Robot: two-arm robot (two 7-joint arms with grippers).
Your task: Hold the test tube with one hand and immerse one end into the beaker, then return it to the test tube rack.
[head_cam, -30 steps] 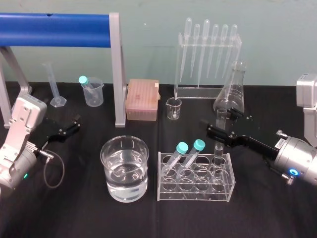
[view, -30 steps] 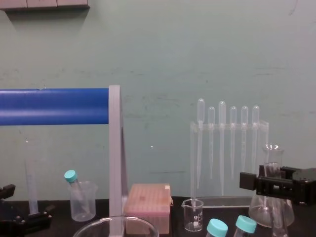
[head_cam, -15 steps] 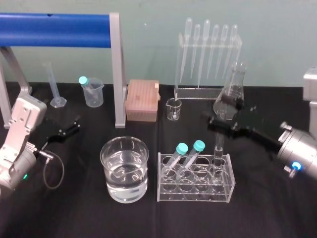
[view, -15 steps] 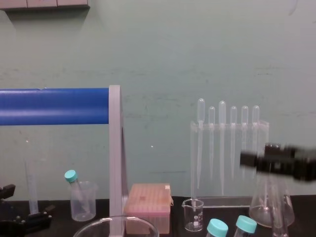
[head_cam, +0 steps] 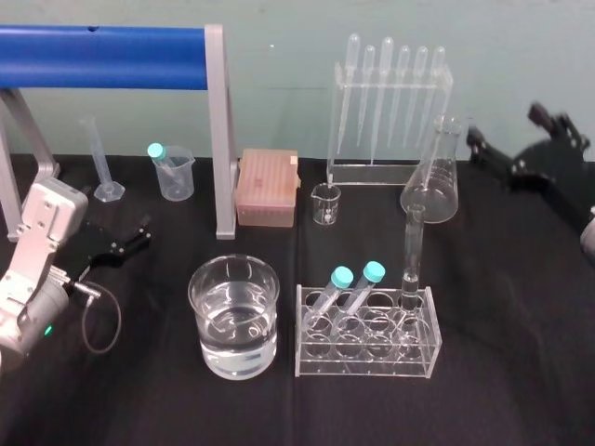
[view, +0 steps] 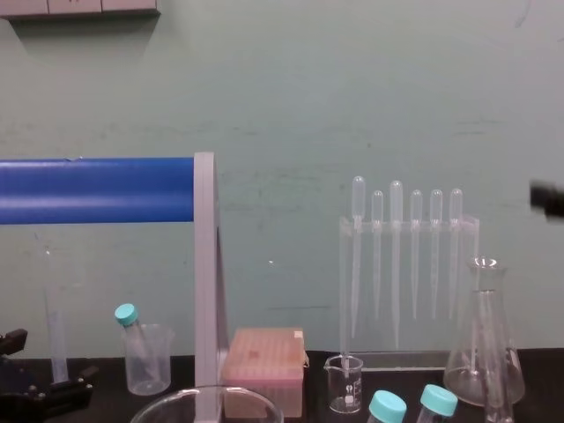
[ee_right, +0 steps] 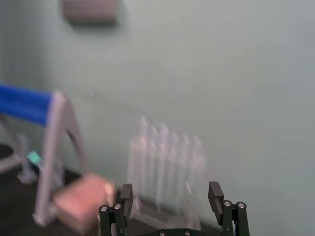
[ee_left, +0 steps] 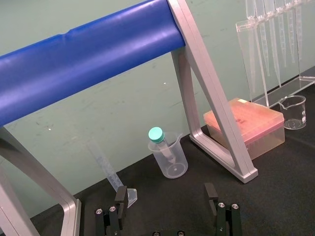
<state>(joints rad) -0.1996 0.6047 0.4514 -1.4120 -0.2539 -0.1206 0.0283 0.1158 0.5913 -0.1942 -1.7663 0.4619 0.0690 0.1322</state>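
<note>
Glass test tube (head_cam: 410,251) is standing upright in the test tube rack (head_cam: 364,364), back row, at the rack's right end, and nothing is touching it. Its flared rim pokes up well above the rack. Two teal-capped tubes (head_cam: 342,278) lean in the same rack, just left of it. The beaker (head_cam: 203,311), the big wide one, sits just left of the rack on the black surface (head_cam: 502,372). It's about half full of clear water, and it's close to the rack but not touching.

The right pincer (head_cam: 508,128) is up in the air behind and to the right of the rack, well apart from the tube. Its fingers (ee_right: 214,192) are spread wide with nothing between them, which is pretty clear in the right wrist view. The left pincer (head_cam: 142,232) is way off to the left of the rack, low by the surface, fingers (ee_left: 210,194) also apart and empty.

Behind the rack there's a conical flask (head_cam: 432,181) straight back from the tube's end, and a clear stand of bulb pipettes (head_cam: 386,102) further back by the wall. A small glass beaker (head_cam: 326,204) is also back there, with a pink tip box (head_cam: 268,186) back-left. Further left of the rack you've got a cloudy plastic beaker (head_cam: 177,177) with a teal-capped tube in it, a graduated cylinder (head_cam: 102,167), and a blue bar (head_cam: 102,44) on grey legs.
</note>
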